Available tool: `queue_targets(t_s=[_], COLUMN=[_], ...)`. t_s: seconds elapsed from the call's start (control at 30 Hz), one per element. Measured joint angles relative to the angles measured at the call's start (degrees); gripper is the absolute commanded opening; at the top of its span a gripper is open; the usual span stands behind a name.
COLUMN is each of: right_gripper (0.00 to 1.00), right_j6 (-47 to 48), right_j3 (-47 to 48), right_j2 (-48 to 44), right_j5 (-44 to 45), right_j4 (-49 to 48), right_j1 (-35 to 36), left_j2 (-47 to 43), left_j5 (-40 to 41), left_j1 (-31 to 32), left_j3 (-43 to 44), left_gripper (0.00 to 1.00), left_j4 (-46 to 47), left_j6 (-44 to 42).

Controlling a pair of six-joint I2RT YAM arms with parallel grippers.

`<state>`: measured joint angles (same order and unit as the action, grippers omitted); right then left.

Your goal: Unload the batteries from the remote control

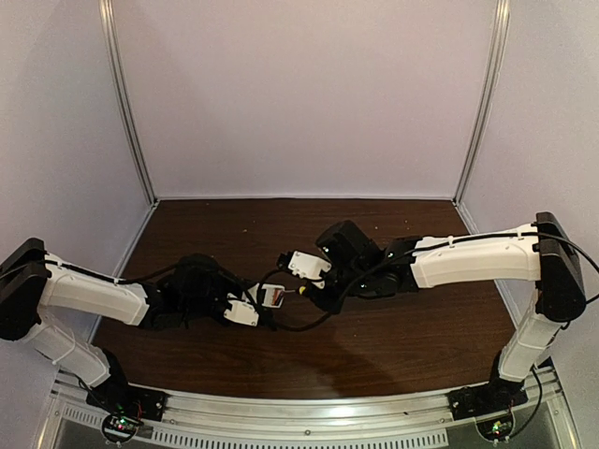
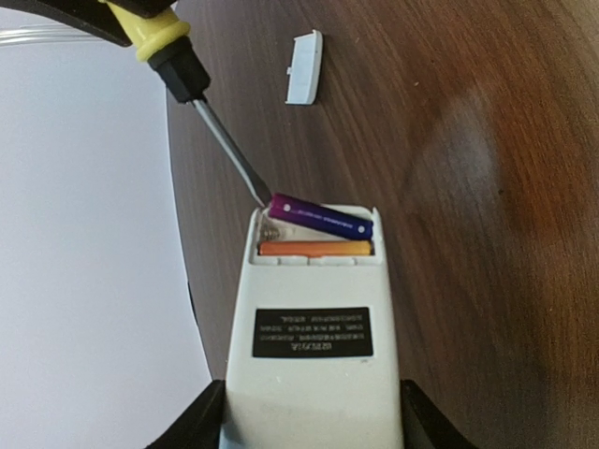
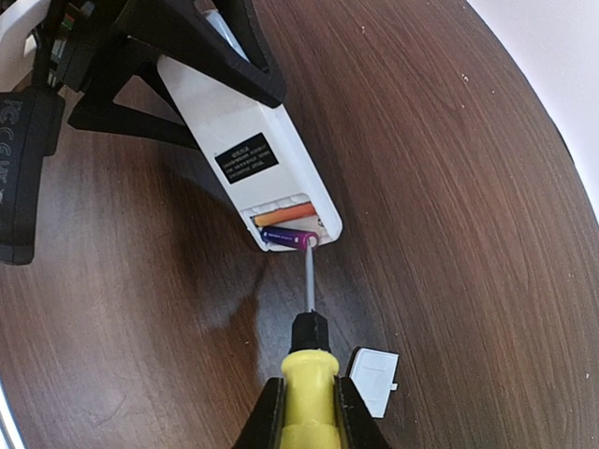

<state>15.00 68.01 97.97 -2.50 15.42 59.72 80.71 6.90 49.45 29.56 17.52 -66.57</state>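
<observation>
Dark brown wood-grain table (image 1: pixel 393 346), glossy, few pale specks on surface. Small white lid (image 2: pixel 304 67) lying flat on it, alone on bare wood.

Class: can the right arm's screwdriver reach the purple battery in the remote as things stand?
Probably yes: the lid is off the remote, and the screwdriver tip meets the purple battery at one end.

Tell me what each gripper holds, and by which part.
The left gripper holds the flat white rectangular remote control by its two long side edges. The right gripper holds the yellow-handled screwdriver by its handle.
</observation>
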Motion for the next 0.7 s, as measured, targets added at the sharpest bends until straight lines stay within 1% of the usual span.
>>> queue_targets(t_s=[0.27, 0.43, 0.53, 0.7], right_gripper=[0.00, 0.00, 0.00, 0.00], right_j6=[0.00, 0.02, 0.02, -1.40], right_j3=[0.00, -0.04, -0.50, -4.72], right_j2=[-0.13, -1.49, -5.16, -16.61], right_j5=[0.04, 0.00, 0.15, 0.87], right_j4=[1.75, 4.87, 6.54, 6.82], right_j1=[0.02, -0.48, -1.60, -6.47], left_j2=[0.00, -0.04, -0.17, -0.68], left_j5=[1.29, 1.51, 1.49, 0.94], left_j1=[-0.42, -0.92, -1.18, -1.84], left_j3=[0.02, 0.48, 0.94, 0.98], left_gripper=[0.00, 0.00, 0.00, 0.00], left_j4=[0.07, 2.29, 3.02, 4.39], left_j6=[0.26, 0.83, 1.55, 3.39])
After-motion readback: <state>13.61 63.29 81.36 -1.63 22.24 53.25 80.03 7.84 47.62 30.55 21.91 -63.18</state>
